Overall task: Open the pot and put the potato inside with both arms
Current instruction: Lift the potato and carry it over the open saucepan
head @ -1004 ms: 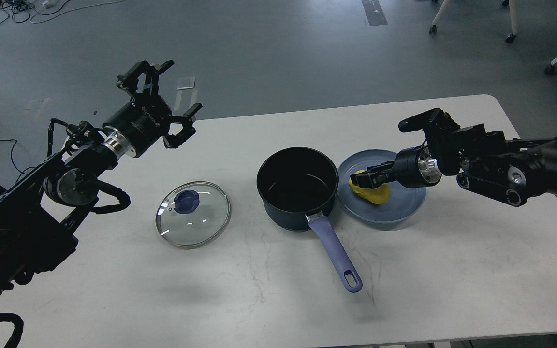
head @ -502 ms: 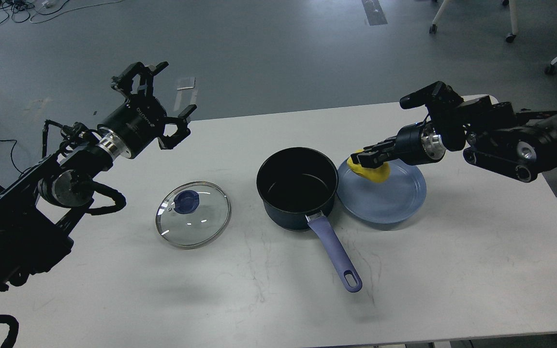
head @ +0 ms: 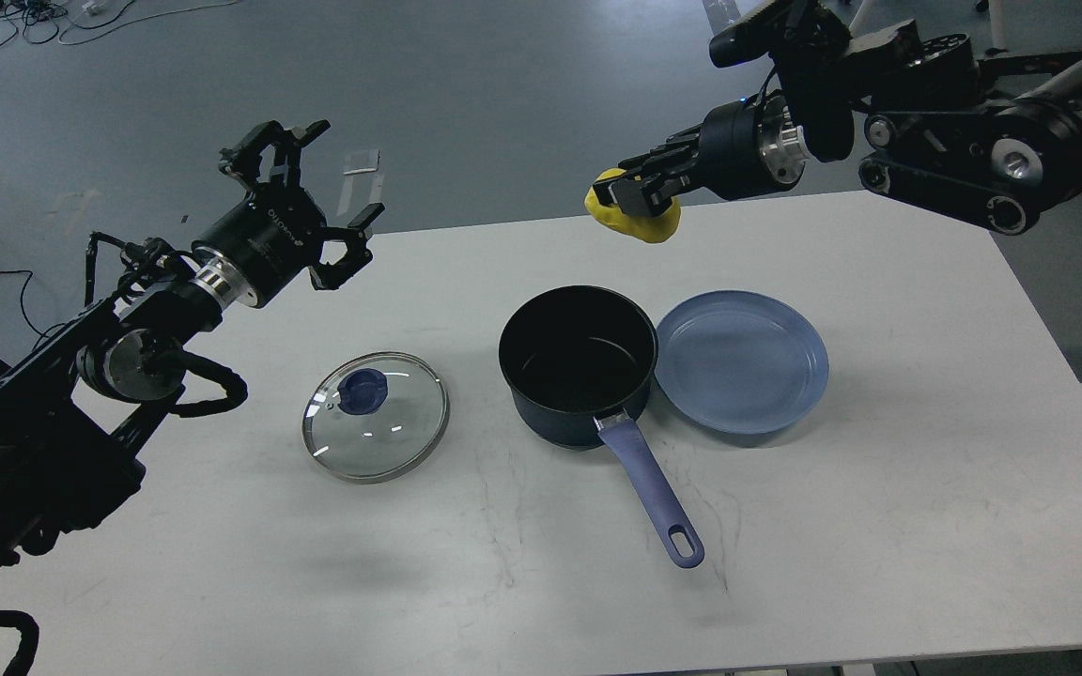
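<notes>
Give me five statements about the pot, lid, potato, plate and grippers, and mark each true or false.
1. The right gripper holds the potato in the air. True.
2. The glass lid sits on the pot. False: it lies on the table, left of the pot.
3. The blue plate has nothing on it. True.
4. The left gripper grips the lid's knob. False: it is open, raised, holding nothing.
5. The pot's handle points toward the robot. True.

The right tool grips the potato above the open pot; the left tool hangs spread.
</notes>
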Controlling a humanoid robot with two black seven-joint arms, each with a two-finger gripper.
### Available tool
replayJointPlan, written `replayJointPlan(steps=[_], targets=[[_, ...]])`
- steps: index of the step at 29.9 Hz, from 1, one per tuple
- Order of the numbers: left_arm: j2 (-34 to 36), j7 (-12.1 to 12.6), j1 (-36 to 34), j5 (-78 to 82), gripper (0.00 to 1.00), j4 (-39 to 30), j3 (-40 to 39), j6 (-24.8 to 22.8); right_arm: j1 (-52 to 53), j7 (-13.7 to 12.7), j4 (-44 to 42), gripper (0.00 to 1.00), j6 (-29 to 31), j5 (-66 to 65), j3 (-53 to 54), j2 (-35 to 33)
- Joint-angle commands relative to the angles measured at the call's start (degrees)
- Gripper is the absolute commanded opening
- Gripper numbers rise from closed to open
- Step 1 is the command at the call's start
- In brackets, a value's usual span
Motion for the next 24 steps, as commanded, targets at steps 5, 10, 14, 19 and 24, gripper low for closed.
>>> replayJointPlan(steps=[5,10,14,19,24], targets=[[0.1,0.1,-0.1,0.0,0.98,0.0,0.0,0.0,-0.8,0.0,-1.7,0.31,-0.2,0.1,0.1,5.0],[0.1,0.1,-0.1,0.0,0.98,0.0,0.0,0.0,-2.2,0.0,-3.8,0.31,-0.2,0.1,0.0,7.5],[0.1,0.1,-0.2,0.0,0.98,0.0,0.0,0.0,-3.3,0.0,-4.8,0.31,-0.2,0.0,-0.1,8.6],[0.1,0.1,-0.2,0.0,0.98,0.0,0.1,0.0,-4.4,0.0,-6.0,0.31,-0.3,0.1,-0.1,9.4],[0.2,0.1,-0.2,0.0,0.98,0.0,0.0,0.0,-4.7,0.0,-6.4,0.31,-0.3,0.1,-0.2,9.4]])
